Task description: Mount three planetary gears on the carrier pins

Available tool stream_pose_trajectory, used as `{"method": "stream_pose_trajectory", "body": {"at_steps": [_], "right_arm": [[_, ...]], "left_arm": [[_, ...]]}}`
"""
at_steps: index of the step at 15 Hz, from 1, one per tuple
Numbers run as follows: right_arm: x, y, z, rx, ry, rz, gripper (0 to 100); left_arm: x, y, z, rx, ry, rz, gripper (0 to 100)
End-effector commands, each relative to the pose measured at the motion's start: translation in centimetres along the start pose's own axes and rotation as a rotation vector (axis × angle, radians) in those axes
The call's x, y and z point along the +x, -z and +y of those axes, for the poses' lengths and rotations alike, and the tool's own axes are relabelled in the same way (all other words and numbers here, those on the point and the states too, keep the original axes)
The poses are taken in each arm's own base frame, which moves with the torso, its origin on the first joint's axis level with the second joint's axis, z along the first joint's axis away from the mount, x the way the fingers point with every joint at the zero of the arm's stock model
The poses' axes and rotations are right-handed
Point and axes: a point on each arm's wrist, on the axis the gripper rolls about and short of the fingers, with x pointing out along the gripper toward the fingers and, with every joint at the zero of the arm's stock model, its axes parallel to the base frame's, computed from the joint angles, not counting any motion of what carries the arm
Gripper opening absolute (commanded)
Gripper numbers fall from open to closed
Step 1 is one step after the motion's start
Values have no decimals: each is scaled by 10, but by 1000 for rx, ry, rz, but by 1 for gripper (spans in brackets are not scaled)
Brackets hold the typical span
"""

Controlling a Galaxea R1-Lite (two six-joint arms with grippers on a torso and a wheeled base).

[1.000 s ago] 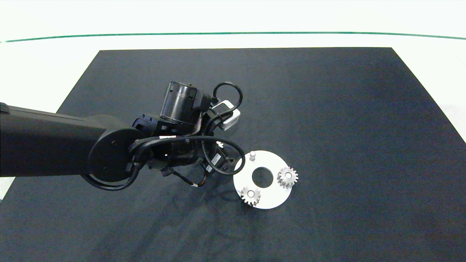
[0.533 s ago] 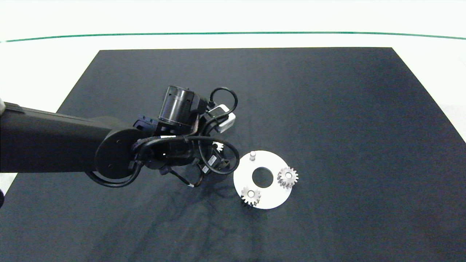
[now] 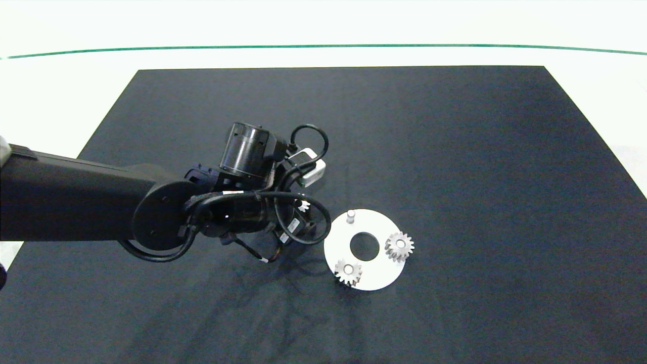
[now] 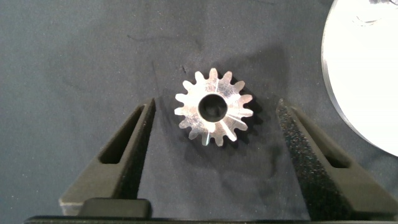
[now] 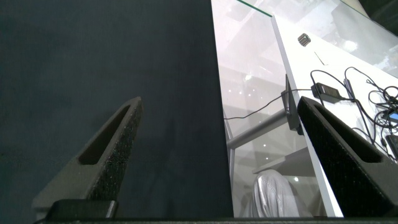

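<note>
Spread wide, the left gripper point(image 4: 214, 134) straddles the third planetary gear point(image 4: 213, 116), which lies flat on the dark mat point(image 3: 455, 151) just beside the white disc point(image 3: 376, 275); neither finger touches it. Over the last second the arm came down a little over this gear, so a pickup looks imminent. Two gears point(image 3: 399, 246) point(image 3: 348, 271) sit on pins; one pin point(image 3: 350, 216) stands bare. The right gripper point(image 5: 217, 162), open, hangs off the mat

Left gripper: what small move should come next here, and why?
Probably lower a little and close on the loose gear. The left gripper is open with its fingers either side of that gear, which lies flat on the mat beside the disc. Two gears already sit on pins; one pin is bare.
</note>
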Motion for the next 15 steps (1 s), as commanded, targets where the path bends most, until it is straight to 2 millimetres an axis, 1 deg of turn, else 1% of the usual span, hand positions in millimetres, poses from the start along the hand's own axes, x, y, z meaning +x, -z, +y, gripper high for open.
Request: {"method": "stream_pose_trajectory", "body": {"at_steps": [1, 5, 15], "right_arm": [[0, 0, 0, -5, 1, 4, 100], [0, 0, 0, -6, 3, 5, 100], [0, 0, 0, -6, 1, 5, 100]], "left_arm": [[1, 1, 3, -1, -6, 2, 72], [2, 4, 7, -8, -3, 3, 63], [3, 4, 6, -7, 5, 1, 43]]}}
